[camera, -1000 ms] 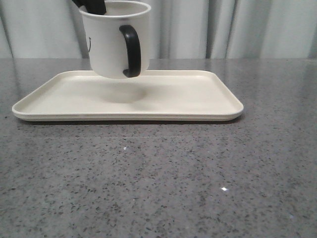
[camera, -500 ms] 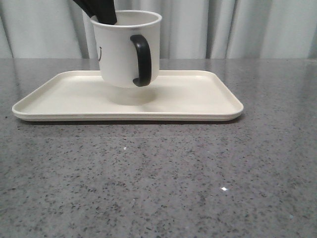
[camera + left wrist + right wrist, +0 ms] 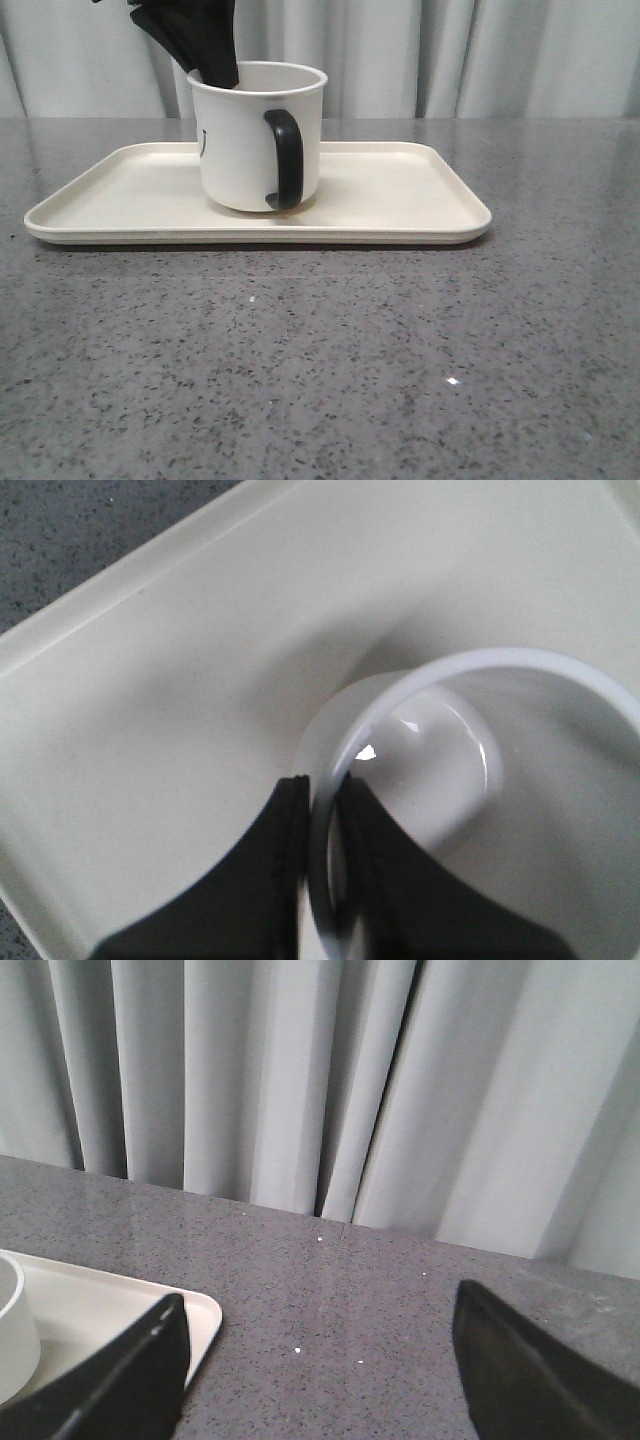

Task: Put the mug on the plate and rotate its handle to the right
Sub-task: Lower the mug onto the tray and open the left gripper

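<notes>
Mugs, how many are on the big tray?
1. The mug stands upright on the plate, left of its middle, with the left gripper pinching its rim. Nothing else sits on the plate that these views show.

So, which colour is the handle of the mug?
The handle is glossy black, against the white mug. The front view shows it best.

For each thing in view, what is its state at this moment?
Mug: upright on the plate, empty.
Handle: facing the camera, a bit right.
Plate: flat on the table.
Left gripper: shut on the mug's rim.
Right gripper: open, holding nothing.
</notes>
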